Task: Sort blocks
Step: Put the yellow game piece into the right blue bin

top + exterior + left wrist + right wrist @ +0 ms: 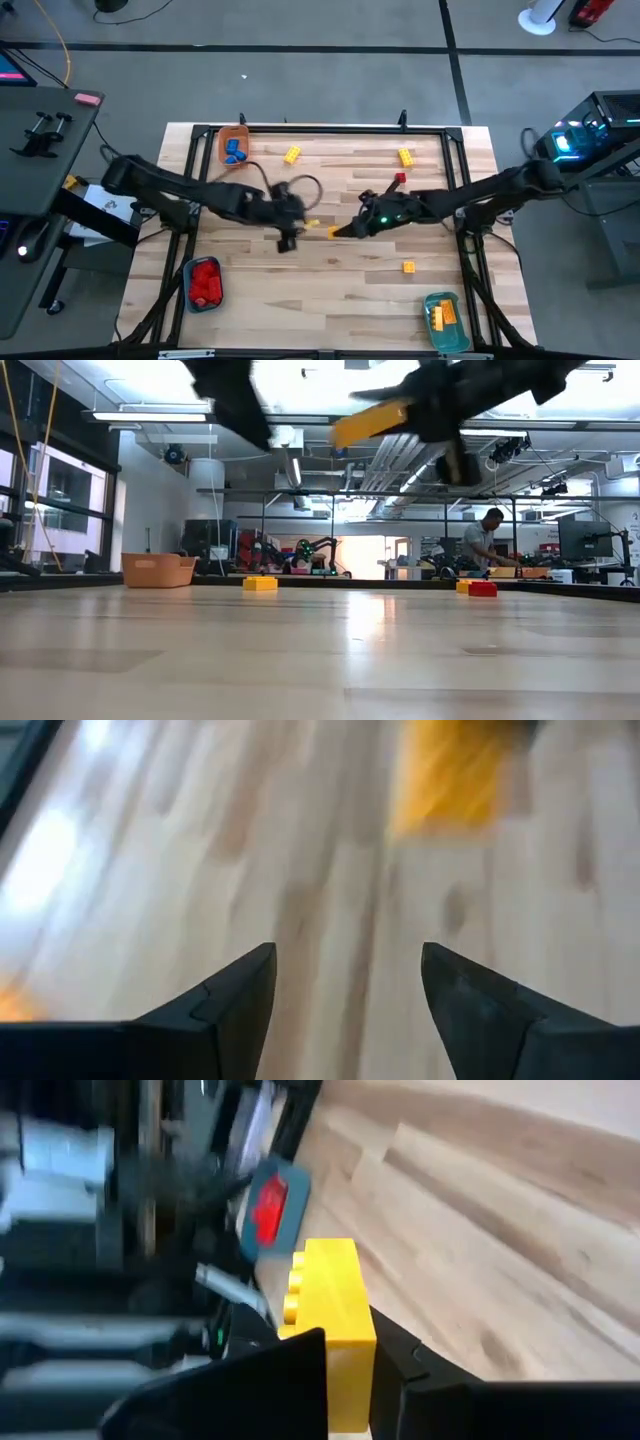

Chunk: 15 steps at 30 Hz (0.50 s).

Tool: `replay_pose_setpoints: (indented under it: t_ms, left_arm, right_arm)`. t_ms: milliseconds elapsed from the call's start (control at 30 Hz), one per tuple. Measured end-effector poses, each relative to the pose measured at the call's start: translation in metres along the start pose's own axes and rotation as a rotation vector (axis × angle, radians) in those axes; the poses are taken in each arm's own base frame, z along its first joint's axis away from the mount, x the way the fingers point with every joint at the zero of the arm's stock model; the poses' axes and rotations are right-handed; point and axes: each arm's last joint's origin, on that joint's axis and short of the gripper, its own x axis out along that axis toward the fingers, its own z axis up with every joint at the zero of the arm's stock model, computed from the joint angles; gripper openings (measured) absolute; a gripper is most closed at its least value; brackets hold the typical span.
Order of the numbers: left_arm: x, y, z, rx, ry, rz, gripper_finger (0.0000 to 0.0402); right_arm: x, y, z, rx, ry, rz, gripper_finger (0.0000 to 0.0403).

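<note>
At table centre, the right gripper (338, 232) grasps a yellow block (330, 1308) above the wood. The left gripper (296, 236), at its 9 o'clock, has fingers released.

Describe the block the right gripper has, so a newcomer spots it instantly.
Mid-table, where the two arms meet, the right gripper is shut on a yellow brick. Unlike the other loose yellow blocks, it is lifted off the wood, studs sideways.
</note>
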Motion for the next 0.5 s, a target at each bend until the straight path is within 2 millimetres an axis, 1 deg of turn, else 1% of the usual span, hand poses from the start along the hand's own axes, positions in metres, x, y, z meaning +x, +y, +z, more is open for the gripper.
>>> replay_pose_setpoints:
  t_ms: [100, 167, 200, 267, 333, 400, 500]
  left_arm:
    - [-0.033, 0.016, -0.016, -0.053, 0.068, 0.106, 0.0232]
    - [-0.050, 0.027, -0.029, -0.119, 0.047, 0.177, 0.0228]
    - [-0.057, 0.031, -0.036, -0.160, 0.023, 0.199, 0.0227]
    - [-0.066, 0.038, -0.050, -0.273, -0.060, 0.206, 0.0224]
    - [-0.071, 0.042, -0.063, -0.397, -0.159, 0.164, 0.0223]
    - [-0.069, 0.042, -0.074, -0.513, -0.257, 0.089, 0.0223]
    - [-0.064, 0.038, -0.084, -0.649, -0.422, -0.027, 0.0222]
  right_arm:
    - [-0.025, 0.007, 0.003, -0.047, 0.084, 0.003, 0.0002]
    - [-0.043, 0.011, -0.003, -0.058, 0.172, 0.004, 0.0002]
    - [-0.051, 0.014, -0.009, -0.054, 0.236, 0.014, 0.0002]
    - [-0.068, 0.017, -0.027, -0.017, 0.376, 0.000, 0.0001]
    - [-0.080, 0.020, -0.049, 0.032, 0.508, -0.035, 0.0001]
    - [-0.094, 0.020, -0.076, 0.080, 0.651, -0.101, 0.0001]
    - [-0.112, 0.023, -0.116, 0.155, 0.823, -0.184, 0.0001]
